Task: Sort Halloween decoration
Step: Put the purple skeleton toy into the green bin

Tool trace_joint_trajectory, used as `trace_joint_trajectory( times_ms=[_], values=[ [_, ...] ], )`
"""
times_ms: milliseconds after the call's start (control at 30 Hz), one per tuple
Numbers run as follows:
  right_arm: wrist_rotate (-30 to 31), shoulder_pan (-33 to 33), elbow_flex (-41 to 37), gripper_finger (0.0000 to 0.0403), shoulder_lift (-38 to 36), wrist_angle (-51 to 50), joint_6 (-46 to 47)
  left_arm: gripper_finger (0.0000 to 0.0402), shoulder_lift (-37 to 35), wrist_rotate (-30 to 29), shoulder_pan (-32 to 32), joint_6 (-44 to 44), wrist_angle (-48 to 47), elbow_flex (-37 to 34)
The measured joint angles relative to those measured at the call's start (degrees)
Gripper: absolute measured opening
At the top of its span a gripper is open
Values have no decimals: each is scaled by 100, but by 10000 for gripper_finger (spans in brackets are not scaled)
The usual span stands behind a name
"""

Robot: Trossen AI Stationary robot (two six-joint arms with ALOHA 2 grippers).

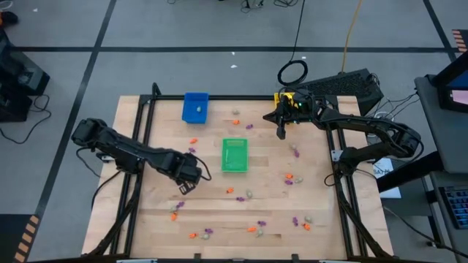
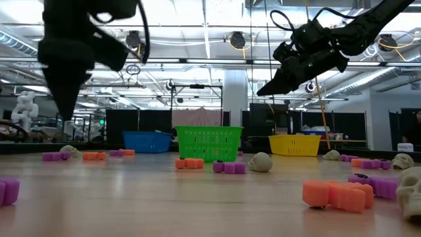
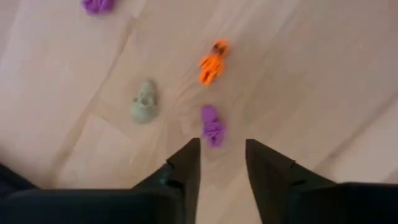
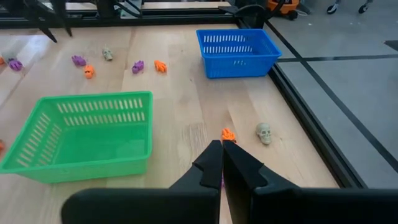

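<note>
Yellow tray (image 1: 283,97) mostly behind right arm

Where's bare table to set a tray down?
Bare wood: the back left corner left of the blue tray, and the patch between the green tray and the left gripper. Crowded: the front strip and right of the green tray, dotted with trinkets.

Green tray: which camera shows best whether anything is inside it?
The right wrist view: it looks down into the green tray, whose visible floor looks bare. The high view shows it small from above; the low view only its mesh side; the left wrist view misses it.
</note>
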Motion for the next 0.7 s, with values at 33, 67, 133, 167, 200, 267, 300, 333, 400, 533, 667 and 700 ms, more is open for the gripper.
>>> trace_joint_trajectory(
  times_ms=[33,67,133,167,200,267,300,333,400,533,667,700],
  values=[
    [0,2,0,0,0,0,-4,138,0,85,24,-14,117,-147],
    [0,0,0,0,0,0,-18,146,1,149,47,-14,239,-286],
    [0,1,0,0,0,1,-22,156,2,163,92,-14,488,-536],
    [0,0,0,0,0,2,-22,159,2,165,114,-6,577,-644],
    [-1,1,0,0,0,2,-22,160,2,175,132,7,673,-744],
    [-1,2,0,0,0,20,-22,161,2,234,192,30,925,-935],
    [-2,0,0,0,0,42,-22,161,2,299,219,38,1065,-1028],
    [0,0,0,0,0,46,-22,161,2,388,242,64,1240,-1127],
    [0,0,0,0,0,46,-22,161,2,552,295,127,1540,-1294],
    [0,1,0,0,0,46,-24,161,-24,604,406,130,1658,-1457],
    [-1,0,0,0,0,46,-23,153,-22,604,476,137,1749,-1536],
    [-2,0,0,0,0,46,-24,146,-22,599,476,158,1757,-1538]
  ],
)
